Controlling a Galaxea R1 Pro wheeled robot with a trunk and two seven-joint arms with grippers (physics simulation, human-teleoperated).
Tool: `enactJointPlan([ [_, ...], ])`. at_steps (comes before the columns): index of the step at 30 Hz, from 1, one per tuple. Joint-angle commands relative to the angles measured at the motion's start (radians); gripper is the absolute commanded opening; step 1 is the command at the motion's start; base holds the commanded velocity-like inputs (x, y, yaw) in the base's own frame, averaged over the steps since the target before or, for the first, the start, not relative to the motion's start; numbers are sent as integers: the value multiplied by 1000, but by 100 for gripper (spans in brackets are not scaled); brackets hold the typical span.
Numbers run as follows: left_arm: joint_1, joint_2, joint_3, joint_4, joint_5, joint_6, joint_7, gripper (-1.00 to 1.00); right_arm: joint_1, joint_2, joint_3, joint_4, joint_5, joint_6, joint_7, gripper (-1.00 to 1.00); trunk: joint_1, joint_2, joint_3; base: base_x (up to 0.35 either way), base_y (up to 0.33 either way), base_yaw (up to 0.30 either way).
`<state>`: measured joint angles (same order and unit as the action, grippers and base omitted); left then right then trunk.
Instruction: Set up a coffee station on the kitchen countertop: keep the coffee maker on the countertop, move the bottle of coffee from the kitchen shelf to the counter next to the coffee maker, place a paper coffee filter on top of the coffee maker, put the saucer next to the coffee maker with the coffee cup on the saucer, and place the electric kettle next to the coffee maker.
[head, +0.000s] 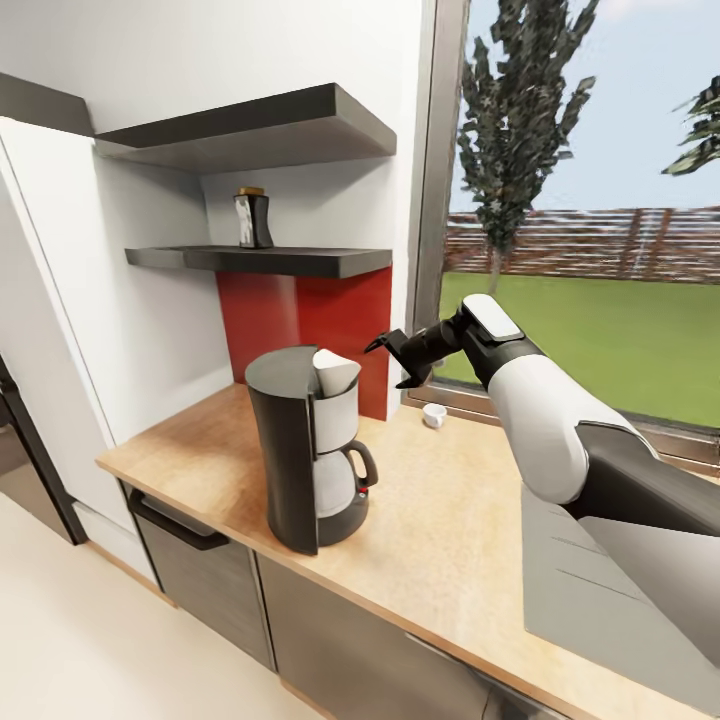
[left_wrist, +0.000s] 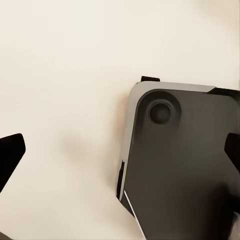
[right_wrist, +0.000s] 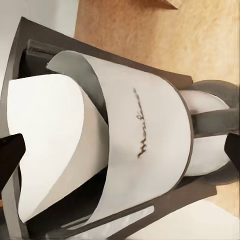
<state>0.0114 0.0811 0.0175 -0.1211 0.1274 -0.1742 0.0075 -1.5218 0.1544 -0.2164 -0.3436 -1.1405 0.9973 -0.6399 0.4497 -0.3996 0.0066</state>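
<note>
The coffee maker (head: 305, 455) stands on the kitchen countertop (head: 440, 530) with a white paper coffee filter (head: 335, 372) resting on its top. My right gripper (head: 393, 362) hovers open just right of the filter, holding nothing. In the right wrist view the filter (right_wrist: 50, 145) and the coffee maker (right_wrist: 145, 135) lie between the spread fingertips (right_wrist: 10, 150). The bottle of coffee (head: 253, 218) stands on the lower dark shelf (head: 270, 260). The coffee cup (head: 434, 415) sits on the counter by the window. My left gripper (left_wrist: 120, 152) is open over pale floor. The saucer and electric kettle are out of view.
A red backsplash panel (head: 310, 320) and a white wall stand behind the coffee maker. A second shelf (head: 250, 130) hangs above. A steel sink (head: 600, 590) is inset at the counter's right. My dark base (left_wrist: 185, 165) is under the left gripper.
</note>
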Motion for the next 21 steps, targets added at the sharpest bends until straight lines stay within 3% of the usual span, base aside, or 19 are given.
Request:
enactJointPlan([
  [1,1,0,1,-2,6,-1,0,100,0,1,-4,-1,-7,1,-10,100,0,0,0,0,-137,0],
  [9,1,0,1,-2,6,-1,0,100,0,1,-3,3,-7,1,-10,100,0,0,0,-12,-30,0],
  [14,1,-1,1,-2,6,-2,0,100,0,-2,-3,10,-4,3,-10,100,0,0,0,-274,-1,0],
  [21,1,-1,-2,-3,5,-1,0,100,0,-44,-3,54,0,3,-10,100,0,0,0,-334,0,0],
])
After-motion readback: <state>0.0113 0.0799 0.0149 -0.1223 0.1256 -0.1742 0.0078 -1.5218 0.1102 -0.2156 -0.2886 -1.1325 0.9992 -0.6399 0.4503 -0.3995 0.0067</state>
